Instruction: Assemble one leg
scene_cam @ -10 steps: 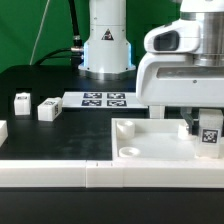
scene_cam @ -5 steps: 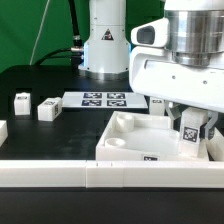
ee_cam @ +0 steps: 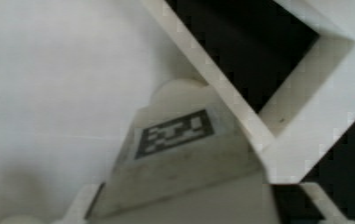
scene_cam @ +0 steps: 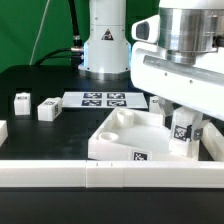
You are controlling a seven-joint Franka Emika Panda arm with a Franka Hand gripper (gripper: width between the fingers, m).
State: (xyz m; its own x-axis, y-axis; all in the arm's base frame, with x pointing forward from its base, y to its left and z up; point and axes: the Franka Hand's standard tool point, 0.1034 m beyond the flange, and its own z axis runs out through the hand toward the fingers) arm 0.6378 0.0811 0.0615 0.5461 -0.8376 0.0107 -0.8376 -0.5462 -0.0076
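My gripper (scene_cam: 183,138) is opening around the leg (scene_cam: 181,130), a small white block with a marker tag facing the camera. The leg stands upright inside the large white square tray-like piece (scene_cam: 118,143), near that piece's corner at the exterior view's right. The leg's foot is hidden behind the tray's rim. In the wrist view the leg (ee_cam: 177,133) fills the middle between my two fingers (ee_cam: 89,200), with the tray's rim (ee_cam: 245,85) beside it. My gripper (ee_cam: 188,208) opens at the leg's sides.
Two more small white tagged blocks (scene_cam: 22,100) (scene_cam: 48,110) stand at the exterior view's left. The marker board (scene_cam: 105,99) lies in front of the robot base. A low white wall (scene_cam: 60,172) runs along the front. Another white part (scene_cam: 2,130) shows at the left edge.
My gripper has moved toward the exterior view's left with the leg. The tray-like piece has turned and slid left with it, and a tagged side now faces the front.
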